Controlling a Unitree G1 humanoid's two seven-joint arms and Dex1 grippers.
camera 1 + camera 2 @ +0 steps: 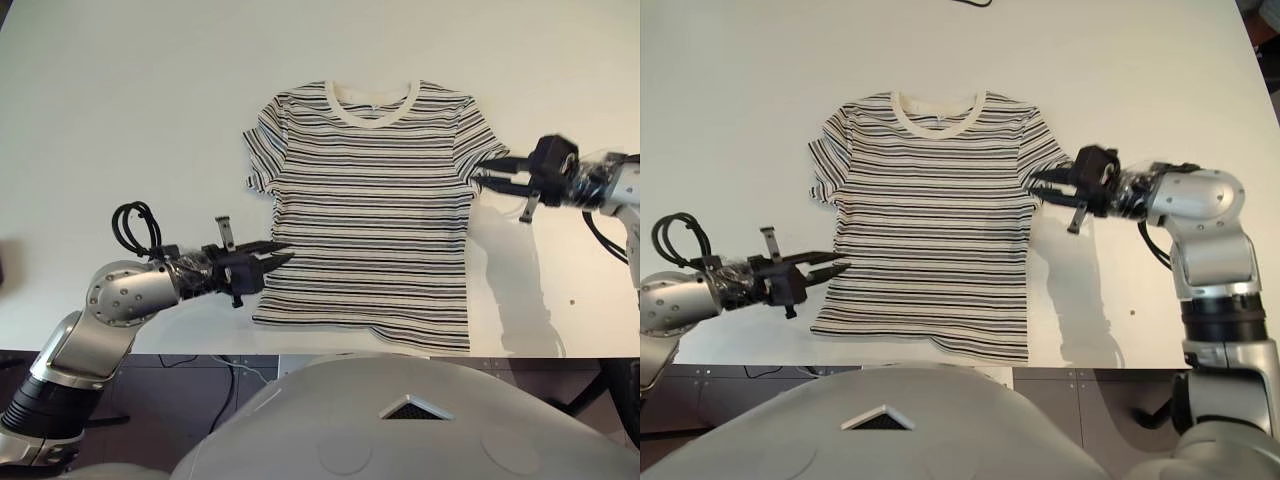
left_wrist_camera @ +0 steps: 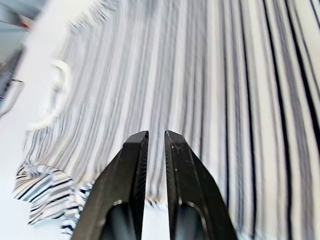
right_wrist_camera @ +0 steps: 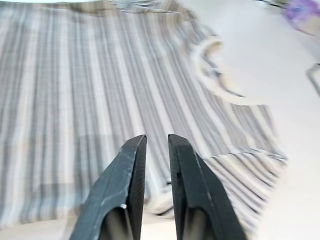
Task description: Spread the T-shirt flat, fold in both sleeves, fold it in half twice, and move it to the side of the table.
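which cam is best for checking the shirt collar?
Left eye view: the collar shows whole, from above, at the far edge of the flat T-shirt; the right eye view matches it. The left wrist view catches it far off at a steep slant; the right wrist view shows part of its curve, also slanted.

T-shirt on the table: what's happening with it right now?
The striped T-shirt lies spread out on the white table, collar away from the robot, sleeves not yet folded in. The left gripper sits at the shirt's left edge, low on the body. The right gripper sits at the right edge, over the sleeve's cuff. Both have their fingers slightly parted, with no cloth gripped.
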